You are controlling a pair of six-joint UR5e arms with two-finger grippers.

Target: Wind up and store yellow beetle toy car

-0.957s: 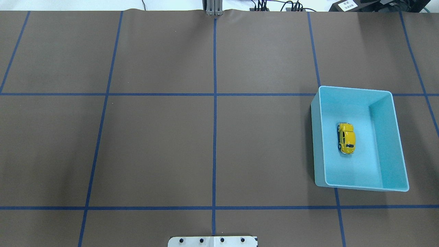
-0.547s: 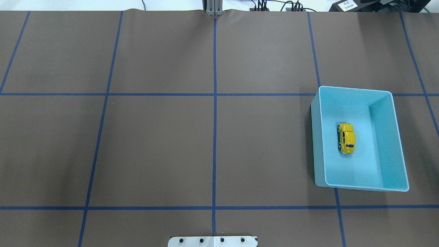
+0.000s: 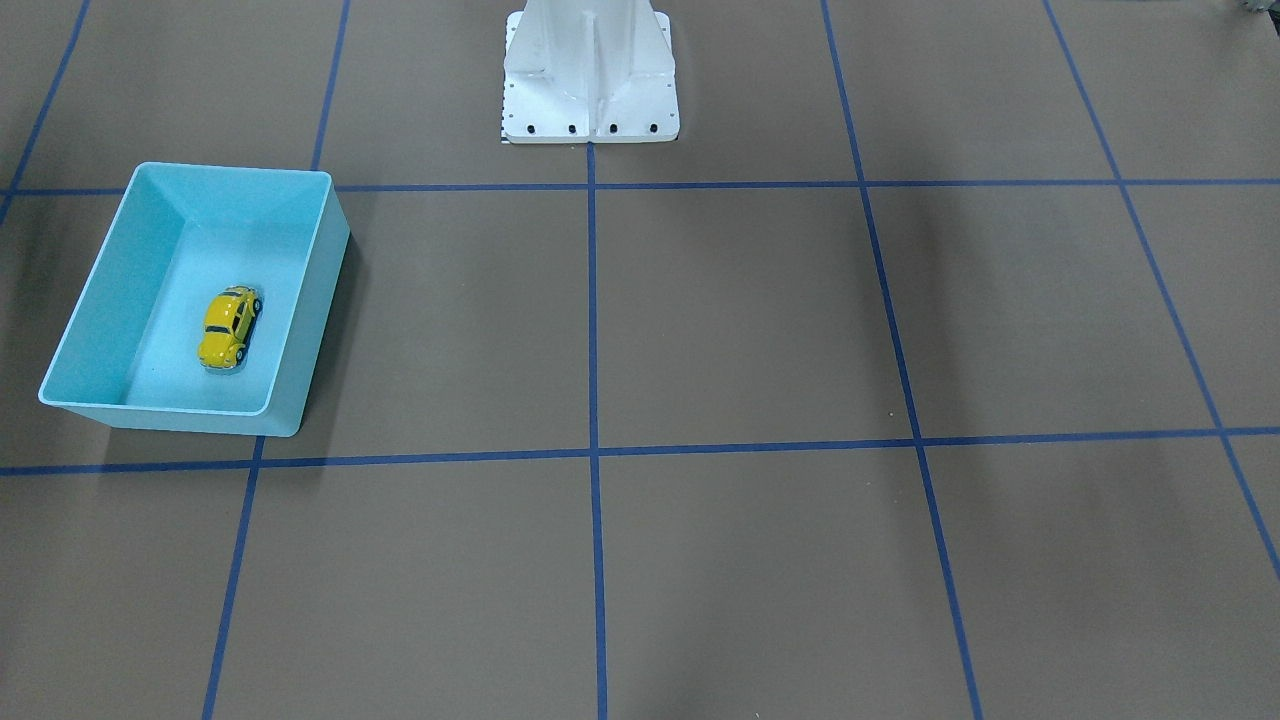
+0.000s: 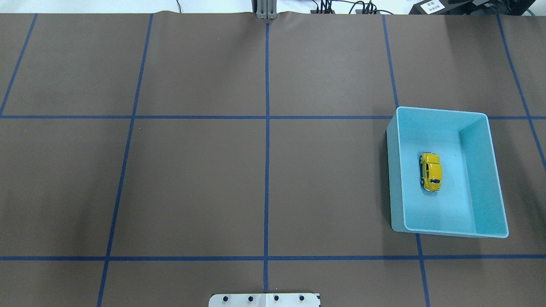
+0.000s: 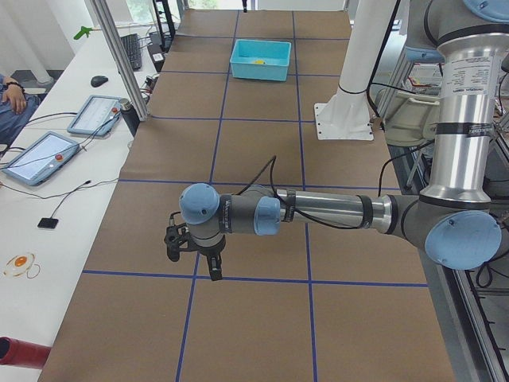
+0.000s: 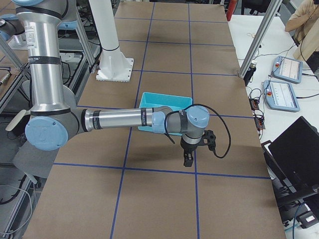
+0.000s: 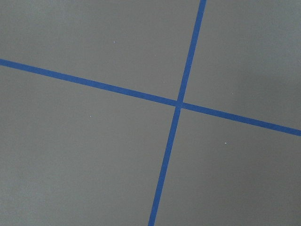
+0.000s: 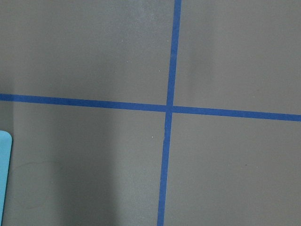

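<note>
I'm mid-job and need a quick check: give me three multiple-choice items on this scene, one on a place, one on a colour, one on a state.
1. Where is the yellow beetle toy car?
A) on the bare table
B) inside the light blue bin
C) held in a tool

2. What colour are the tape lines on the table?
A) red
B) blue
C) white

3. How does the car sit?
A) on its wheels, roof up
B) flipped on its roof
C) leaning against a bin wall

Answers:
1 B: the overhead and front views show it on the bin's floor, with no tool near it.
2 B: the grid lines are blue on the brown cover.
3 A: its yellow roof faces up and it is clear of all four walls.
</note>
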